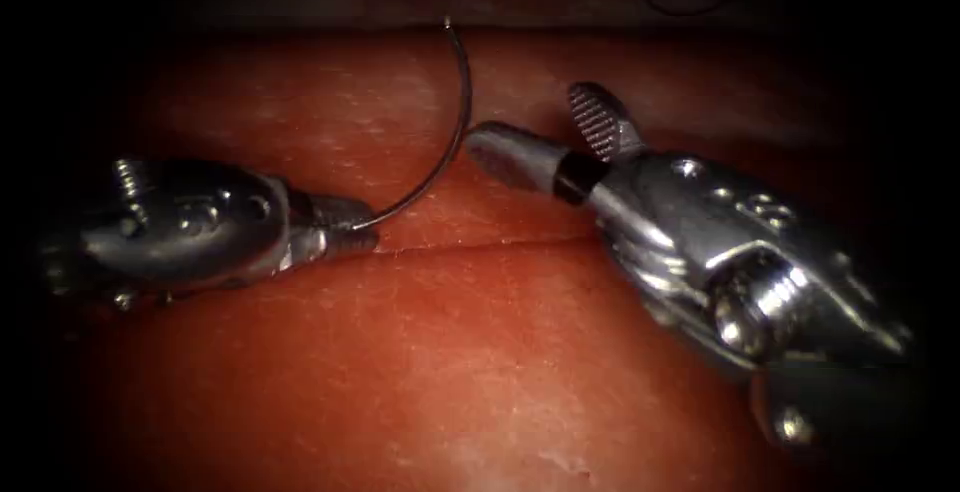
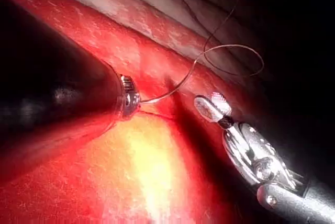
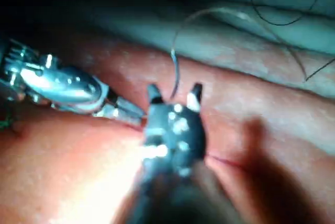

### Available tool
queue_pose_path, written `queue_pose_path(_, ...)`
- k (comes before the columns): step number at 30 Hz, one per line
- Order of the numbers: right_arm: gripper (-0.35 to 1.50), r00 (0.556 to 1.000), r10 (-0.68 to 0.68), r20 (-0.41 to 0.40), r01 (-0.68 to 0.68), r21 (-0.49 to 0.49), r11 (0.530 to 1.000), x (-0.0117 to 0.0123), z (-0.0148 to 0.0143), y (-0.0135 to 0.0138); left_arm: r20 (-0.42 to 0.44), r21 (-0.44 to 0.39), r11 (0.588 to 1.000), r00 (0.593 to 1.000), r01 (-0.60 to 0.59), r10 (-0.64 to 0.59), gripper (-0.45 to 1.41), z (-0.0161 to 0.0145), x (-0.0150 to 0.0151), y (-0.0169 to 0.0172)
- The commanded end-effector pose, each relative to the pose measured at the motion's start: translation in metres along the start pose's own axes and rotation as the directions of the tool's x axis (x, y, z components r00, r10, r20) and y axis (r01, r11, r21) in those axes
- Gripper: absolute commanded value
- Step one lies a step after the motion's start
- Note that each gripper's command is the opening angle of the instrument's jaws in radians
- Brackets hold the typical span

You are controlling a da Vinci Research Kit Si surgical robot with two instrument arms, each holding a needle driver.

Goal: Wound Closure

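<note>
While your left tool clamps the needle, its arc stands clear of the tissue.

Endoscope, left tool: your steel left needle driver (image 1: 345, 230) lies at the left, jaws closed on one end of the thin dark curved needle (image 1: 452, 132), right by the cut.
Endoscope, needle: from that grip it sweeps right and then up, its free end pointing up towards the far edge of the red pork-belly tissue (image 1: 450, 352); none of it sits in the tissue.
Endoscope, right tool: your steel right needle driver (image 1: 535, 132) comes in from the right, jaws spread wide and holding nothing; the lower jaw's tip is just beside the needle's mid-curve.
Endoscope, cut: the thin dark horizontal cut (image 1: 500, 245) runs between the two tools.
Left wrist view: the needle (image 2: 172, 89) leaves your left tool (image 2: 131, 101) and runs on into fine dark thread (image 2: 235, 51) looping above the tissue.
Right wrist view: the open right jaws (image 3: 172, 96) bracket the needle (image 3: 175, 72).
</note>
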Motion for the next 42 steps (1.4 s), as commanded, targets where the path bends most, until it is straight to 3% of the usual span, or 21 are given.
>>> queue_pose_path(1, 0.86, 0.999, -0.035, 0.001, 0.035, -0.011, 0.999, -0.0003, 0.0014, -0.0010, -0.008, 0.009, 1.000, 1.000, -0.010, 0.010, -0.35, 0.0005, 0.0005, 0.0002)
queue_pose_path(12, 0.88, 0.997, -0.072, 0.012, 0.072, -0.019, 0.997, -0.0014, 0.0040, -0.0034, -0.018, 0.034, 0.997, 0.998, -0.063, 0.064, -0.35, -0.0004, 0.0020, 0.0017)
queue_pose_path(14, 0.81, 0.997, -0.070, 0.012, 0.071, -0.019, 0.997, -0.0014, 0.0041, -0.0037, -0.018, 0.034, 0.997, 0.998, -0.063, 0.063, -0.35, -0.0004, 0.0020, 0.0017)
queue_pose_path(15, 0.72, 0.997, -0.071, 0.016, 0.071, -0.018, 0.997, -0.0014, 0.0041, -0.0037, -0.017, 0.035, 0.997, 0.998, -0.062, 0.062, -0.35, -0.0005, 0.0020, 0.0016)
queue_pose_path(16, -0.20, 0.999, -0.026, 0.028, 0.026, -0.021, 0.999, -0.0014, 0.0041, -0.0038, -0.016, 0.036, 0.997, 0.998, -0.066, 0.067, -0.35, -0.0005, 0.0020, 0.0016)
queue_pose_path(17, -0.35, 1.000, 0.003, 0.028, -0.002, -0.025, 1.000, -0.0014, 0.0040, -0.0038, -0.016, 0.037, 0.997, 0.998, -0.065, 0.066, -0.35, -0.0005, 0.0020, 0.0015)
queue_pose_path(23, -0.35, 1.000, 0.001, 0.012, -0.001, -0.059, 0.998, -0.0008, 0.0026, -0.0040, -0.022, 0.047, 0.996, 0.997, -0.079, 0.081, -0.35, -0.0005, 0.0022, 0.0014)
queue_pose_path(24, -0.35, 1.000, 0.002, 0.009, -0.002, -0.058, 0.998, -0.0007, 0.0026, -0.0040, -0.025, 0.045, 0.996, 0.997, -0.077, 0.079, -0.27, -0.0005, 0.0023, 0.0013)
queue_pose_path(25, -0.35, 1.000, -0.003, 0.006, 0.004, -0.059, 0.998, -0.0007, 0.0026, -0.0040, -0.031, 0.036, 0.996, 0.997, -0.076, 0.077, 0.25, -0.0005, 0.0025, 0.0011)
queue_pose_path(29, -0.35, 0.999, -0.035, -0.005, 0.035, -0.049, 0.998, -0.0006, 0.0027, -0.0037, -0.053, 0.033, 0.998, 0.997, -0.048, 0.049, 0.62, -0.0002, 0.0032, 0.0004)
queue_pose_path(32, -0.35, 0.998, -0.061, -0.022, 0.060, -0.033, 0.998, -0.0004, 0.0027, -0.0032, -0.090, -0.088, 0.995, 0.994, 0.056, -0.064, 0.77, -0.0014, 0.0039, -0.0005)
queue_pose_path(34, -0.35, 0.996, -0.083, -0.024, 0.083, -0.019, 0.996, -0.0003, 0.0027, -0.0029, -0.092, -0.133, 0.986, 0.990, 0.096, -0.109, 0.78, -0.0021, 0.0044, -0.0007)
queue_pose_path(37, -0.35, 0.994, -0.104, -0.033, 0.106, 0.040, 0.994, -0.0001, 0.0026, -0.0017, -0.090, -0.268, 0.952, 0.979, 0.151, -0.181, 0.79, -0.0040, 0.0054, -0.0004)
queue_pose_path(40, -0.35, 0.993, -0.109, -0.035, 0.112, 0.109, 0.988, 0.0004, 0.0022, -0.0005, -0.075, -0.406, 0.897, 0.971, 0.178, -0.227, 0.79, -0.0057, 0.0061, 0.0002)
queue_pose_path(42, -0.35, 0.993, -0.115, -0.016, 0.116, 0.246, 0.962, 0.0011, 0.0016, 0.0012, -0.045, -0.513, 0.835, 0.966, 0.197, -0.256, 0.79, -0.0077, 0.0068, 0.0003)
